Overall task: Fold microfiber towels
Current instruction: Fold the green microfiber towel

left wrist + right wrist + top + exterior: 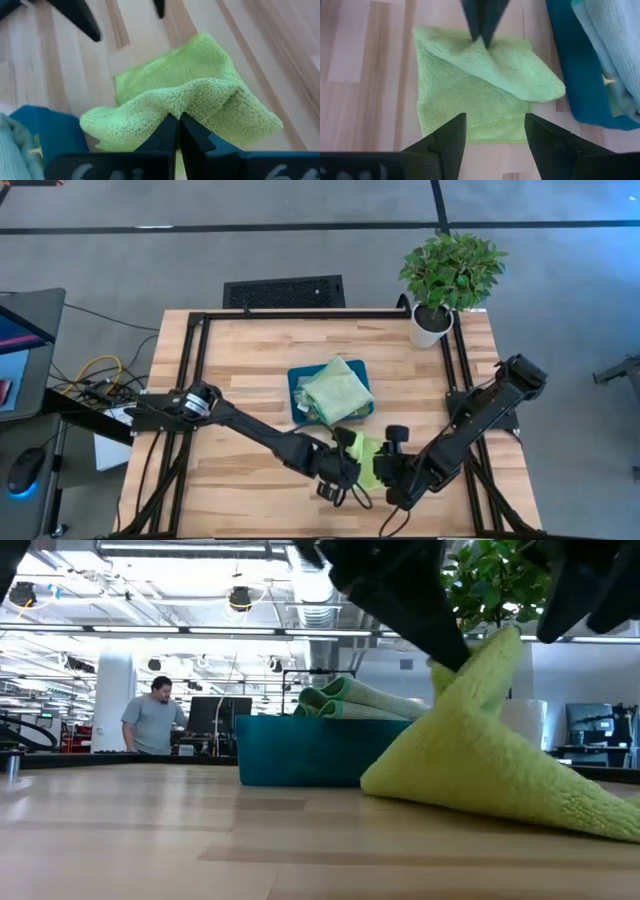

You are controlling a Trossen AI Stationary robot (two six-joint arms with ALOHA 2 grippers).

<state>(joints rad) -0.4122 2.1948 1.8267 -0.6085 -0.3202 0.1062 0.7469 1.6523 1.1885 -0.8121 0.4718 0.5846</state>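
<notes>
A lime green microfiber towel (465, 95) lies on the wooden table near its front edge, partly folded, with its upper layer pulled up into a peak (492, 652). My left gripper (178, 119) is shut on that peak. My right gripper (492, 131) hangs open above the towel's right edge and touches nothing. Just beyond the lime towel stands a teal tray (296, 388), and a folded pale sage green towel (338, 388) rests in it. My left gripper pinches a bunched ridge of the lime towel's upper layer (176, 106) between its two fingers, coming slanting down from above. That part is lifted into a tent. The cloth drapes slack from the fingers, and its lower layer (560, 802) lies flat on the table.
A potted plant (448, 275) stands at the table's far right corner. Black frame rails (200, 350) run along the table's sides. Bare wood (250, 360) spreads to the left of the tray. A person (152, 718) stands in the room behind.
</notes>
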